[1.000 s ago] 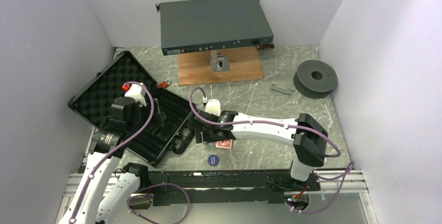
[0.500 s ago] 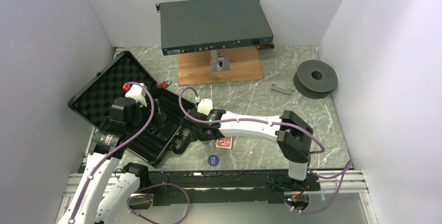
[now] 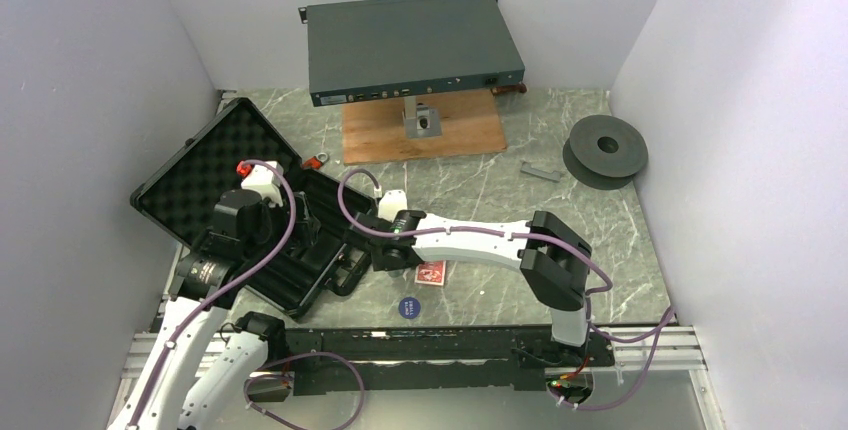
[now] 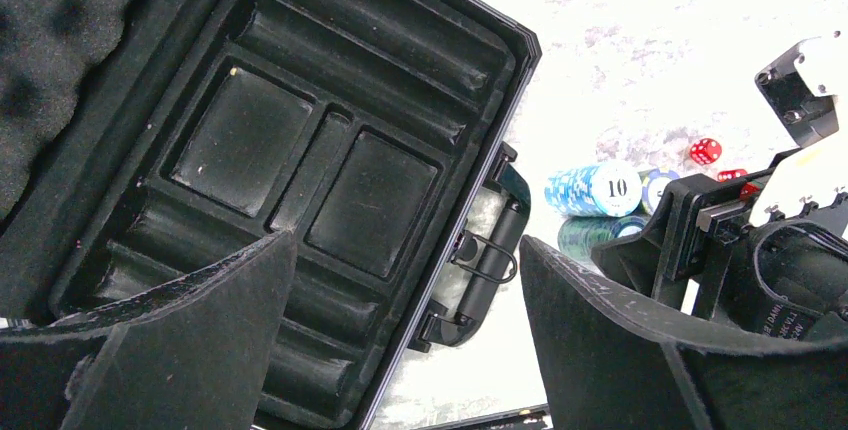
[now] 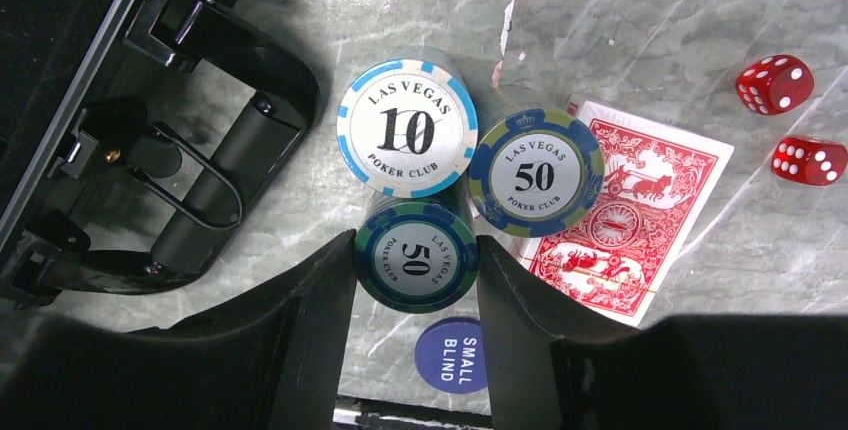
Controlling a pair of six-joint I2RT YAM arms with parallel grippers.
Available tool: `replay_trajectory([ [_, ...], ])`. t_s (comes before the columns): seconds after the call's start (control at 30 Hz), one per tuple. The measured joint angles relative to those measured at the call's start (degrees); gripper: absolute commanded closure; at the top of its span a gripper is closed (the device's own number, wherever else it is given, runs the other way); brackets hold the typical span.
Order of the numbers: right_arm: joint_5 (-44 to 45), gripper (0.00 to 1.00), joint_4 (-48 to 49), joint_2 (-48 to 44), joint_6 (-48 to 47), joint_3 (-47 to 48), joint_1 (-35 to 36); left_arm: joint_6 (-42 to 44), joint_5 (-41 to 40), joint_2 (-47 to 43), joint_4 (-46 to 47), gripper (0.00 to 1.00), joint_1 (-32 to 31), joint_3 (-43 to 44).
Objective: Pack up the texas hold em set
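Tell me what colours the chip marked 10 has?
The 10 chip is white with light blue edge blocks and black print, clearest in the right wrist view.

Chip stacks (image 5: 407,128) between briefcase (image 5: 225,160) and card deck (image 5: 625,230) — dice (image 5: 775,83) rightward.

White chip (image 5: 407,127): "LAS VEGAS 10 POKER CLUB". Navy chip (image 5: 535,173) at 4 o'clock, green chip (image 5: 417,256) at 6: same, "50". Disc (image 5: 455,357): "SMALL BLIND".

tabletop (image 3: 500,190): grey marble pattern | rear: grey flat rack box (image 3: 410,45) raised on small grey stand (image 3: 422,122) over wooden board (image 3: 380,135) | right: dark grey spool (image 3: 606,150), small grey strip (image 3: 540,172) just beside
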Motion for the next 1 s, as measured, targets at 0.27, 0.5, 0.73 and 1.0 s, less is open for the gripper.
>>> replay_trajectory([
  [0.27, 0.15, 0.54, -0.15, 0.0, -0.02, 0.0, 0.0, -0.22, -0.57, 0.02, -0.02, 0.12, -0.35, 0.0],
  [0.5, 0.2, 0.46, -0.07, 0.13, -0.04, -0.02, 0.0, -0.44, -1.29, 0.04, -0.04, 0.13, -0.87, 0.0],
  [0.73, 0.74, 0.46, 0.09, 0.22, -0.2, -0.44, -0.17, -0.46, -1.55, 0.04, -0.24, 0.13, -1.27, 0.0],
  [1.0, 0.87, 0.87, 1.2, 0.39, -1.05, -0.74, -0.33, -0.59, -2.49, 0.04, -0.72, 0.12, -1.77, 0.0],
])
